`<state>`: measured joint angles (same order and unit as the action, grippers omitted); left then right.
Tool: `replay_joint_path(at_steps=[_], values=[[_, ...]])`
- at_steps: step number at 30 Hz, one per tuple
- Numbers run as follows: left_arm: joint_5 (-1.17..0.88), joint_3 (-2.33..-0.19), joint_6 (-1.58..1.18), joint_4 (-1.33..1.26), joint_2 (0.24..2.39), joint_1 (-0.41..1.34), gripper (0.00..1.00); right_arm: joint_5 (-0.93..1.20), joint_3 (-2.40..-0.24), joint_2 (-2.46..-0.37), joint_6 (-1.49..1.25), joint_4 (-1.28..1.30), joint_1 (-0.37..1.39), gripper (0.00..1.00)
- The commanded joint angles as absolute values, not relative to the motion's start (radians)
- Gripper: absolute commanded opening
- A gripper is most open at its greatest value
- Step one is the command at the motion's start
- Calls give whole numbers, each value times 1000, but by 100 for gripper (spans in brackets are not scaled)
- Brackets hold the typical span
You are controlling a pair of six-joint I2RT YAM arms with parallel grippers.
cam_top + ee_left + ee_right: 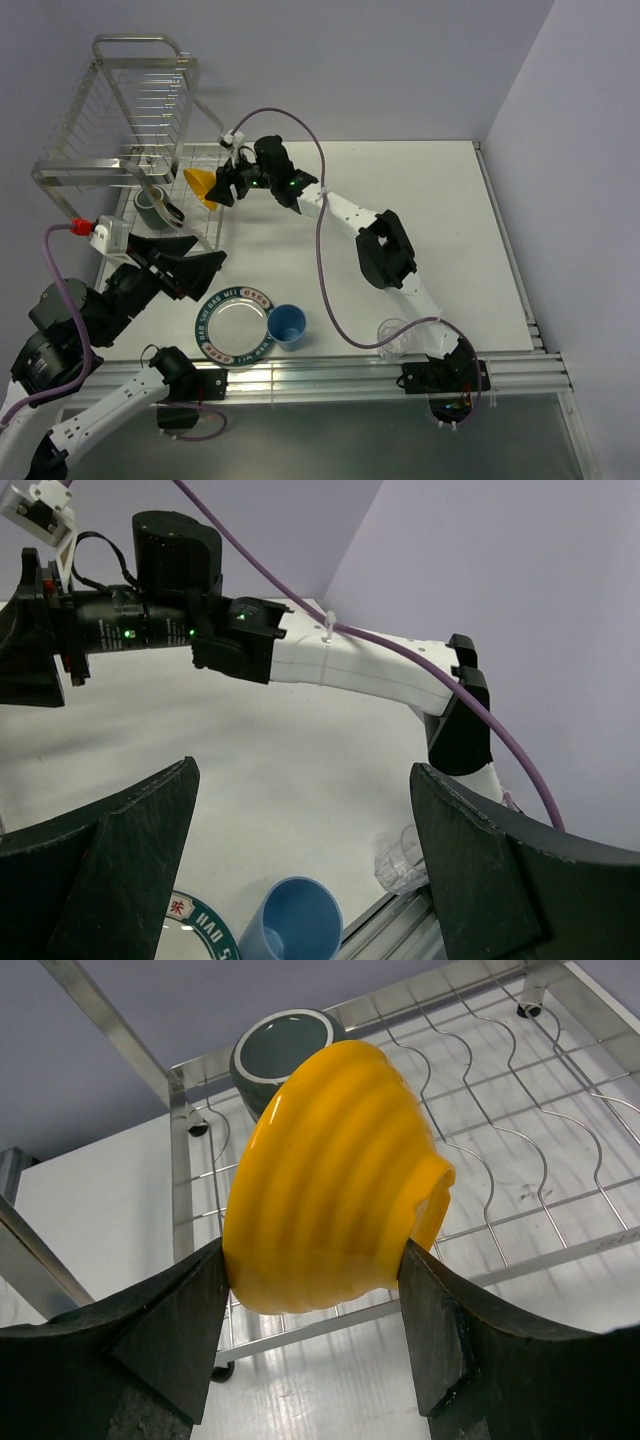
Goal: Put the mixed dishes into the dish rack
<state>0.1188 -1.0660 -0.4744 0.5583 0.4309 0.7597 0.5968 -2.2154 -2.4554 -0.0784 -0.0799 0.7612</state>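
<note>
Right tool (312, 1332) is clamped on the orange-yellow bowl (330, 1170), one finger pressed to each side of the ribbed wall. The bowl is tipped on its side, base toward the wrist camera. It is held at the open front edge of the dish rack (130, 110), low down by the bottom tier. Whether the rim already touches the wavy wires (520, 1150) is hard to tell from either view; it may hang just clear of them.

Behind the bowl, the dark green-grey mug (280, 1045) stands inside the rack's lower tier near a corner post, mouth turned partly toward the wrist camera.

Left tool (200, 258) hovers in front of the rack with its fingers spread wide apart and nothing between them.

On the white surface (400, 220), near the arm bases, lies the silver plate (235, 325) with the dark green lettered rim. The light blue cup (287, 325) sits just beside the plate's right edge. The small clear glass (395, 338) stands well apart, farther right, by the right arm's base.
</note>
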Motion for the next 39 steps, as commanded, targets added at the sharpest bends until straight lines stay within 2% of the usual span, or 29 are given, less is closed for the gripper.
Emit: replay_joint_path(at_steps=[1, 24, 39], values=[[98, -1065, -448, 506, 410, 756, 93, 649, -2309, -2480, -35, -107, 759, 0], [72, -1017, -426, 453, 390, 756, 93, 657, -2529, -2640, 133, 55, 782, 0], [75, -1019, -420, 446, 393, 756, 93, 673, -2543, -2652, 137, 83, 796, 0]])
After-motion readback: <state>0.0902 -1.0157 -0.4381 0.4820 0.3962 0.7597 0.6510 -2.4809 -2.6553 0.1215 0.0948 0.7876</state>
